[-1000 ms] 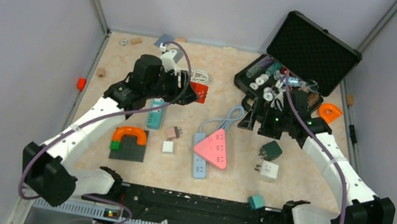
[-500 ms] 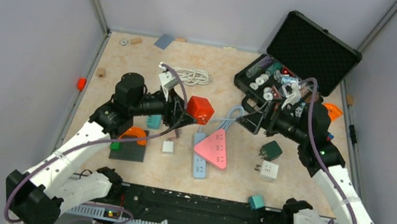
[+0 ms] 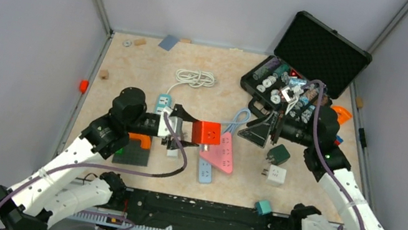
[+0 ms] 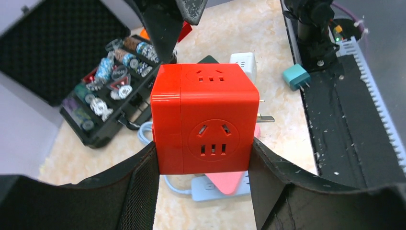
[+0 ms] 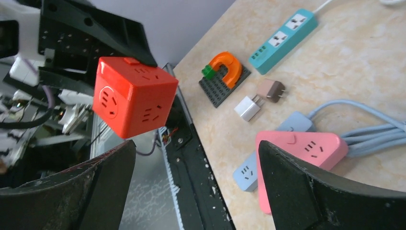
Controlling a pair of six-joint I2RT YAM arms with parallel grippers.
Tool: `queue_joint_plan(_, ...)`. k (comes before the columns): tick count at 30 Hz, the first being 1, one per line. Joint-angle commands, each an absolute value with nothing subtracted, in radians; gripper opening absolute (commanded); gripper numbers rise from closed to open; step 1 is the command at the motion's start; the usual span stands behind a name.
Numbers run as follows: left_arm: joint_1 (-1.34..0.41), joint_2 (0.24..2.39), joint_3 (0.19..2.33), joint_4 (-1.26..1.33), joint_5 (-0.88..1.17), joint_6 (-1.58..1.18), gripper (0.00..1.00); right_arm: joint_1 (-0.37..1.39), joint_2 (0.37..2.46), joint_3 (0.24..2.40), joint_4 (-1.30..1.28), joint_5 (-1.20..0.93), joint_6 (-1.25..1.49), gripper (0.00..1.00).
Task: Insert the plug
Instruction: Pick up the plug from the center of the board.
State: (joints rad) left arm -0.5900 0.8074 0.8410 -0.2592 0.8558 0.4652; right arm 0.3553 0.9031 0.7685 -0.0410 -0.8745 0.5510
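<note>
Pale marbled tabletop (image 3: 133,71) fills the floor of a grey-walled cell, strewn with adapters and power strips. Clear of that surface, the left gripper (image 4: 203,163) pinches a red cube plug (image 4: 206,120) between its two black fingers (image 4: 139,191), one pad flat against each opposite side of the cube's lower half. The cube is glossy red with softly rounded edges. A thin seam runs down it close to one finger. The face turned toward the wrist camera carries a shallow round recess with slanted slots above a row of three small slots, and the upper face shows another set of slots. Two bare metal prongs stick out past the far edge on the other finger's side. Directly beneath the jaws lies a pink triangular power strip (image 3: 220,151), resting across a grey-blue strip (image 3: 203,169). The right gripper (image 5: 196,167) faces the cube from the opposite side with its jaws spread wide and nothing between them; from its wrist the cube (image 5: 134,103) floats ahead, apart from both fingers.
</note>
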Motion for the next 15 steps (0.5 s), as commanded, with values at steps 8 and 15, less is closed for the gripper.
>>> queue_joint_plan(8, -0.689, 0.793, 0.925, -0.381, 0.874, 1.055, 0.00, 0.468, 0.975, 0.908, 0.074, -1.177, 0.359, 0.96)
queue_joint_plan(15, -0.751, 0.781, 0.964, -0.526, 0.833, 1.295, 0.00, 0.530, 1.050, 1.043, -0.105, -1.221, 0.126, 0.96)
